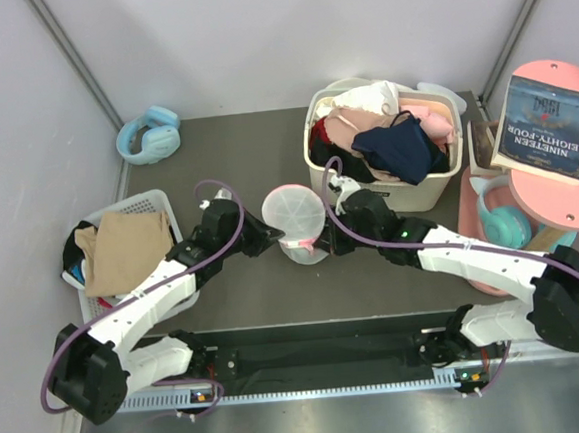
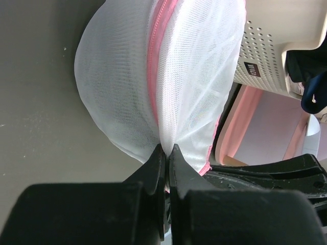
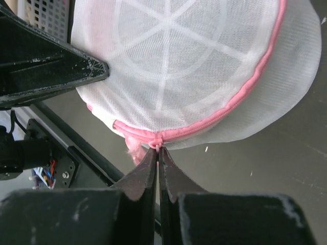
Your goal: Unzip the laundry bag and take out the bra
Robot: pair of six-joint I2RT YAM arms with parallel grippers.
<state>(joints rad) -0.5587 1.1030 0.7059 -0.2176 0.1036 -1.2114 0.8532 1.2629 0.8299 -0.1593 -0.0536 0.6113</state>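
Pinching the laundry bag (image 1: 294, 212): left fingers (image 2: 152, 171) on mesh, right fingers (image 3: 145, 173) on zipper (image 3: 255, 81).

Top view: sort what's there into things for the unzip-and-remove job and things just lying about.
For the job: laundry bag, left gripper pinching it, right gripper shut at its pink zipper.
Lying about: blue headphones, cream basket of clothes, book, white basket, teal headphones.

A: Room behind bag (image 1: 294, 208)?
B: Open table (image 1: 232, 151) on far left, up to headphones (image 1: 150, 135).
A: Other sides?
B: Close behind right, basket (image 1: 428, 192); at left edge, tray (image 1: 151, 199); barring near side, left arm (image 1: 155, 292), right arm (image 1: 463, 255).
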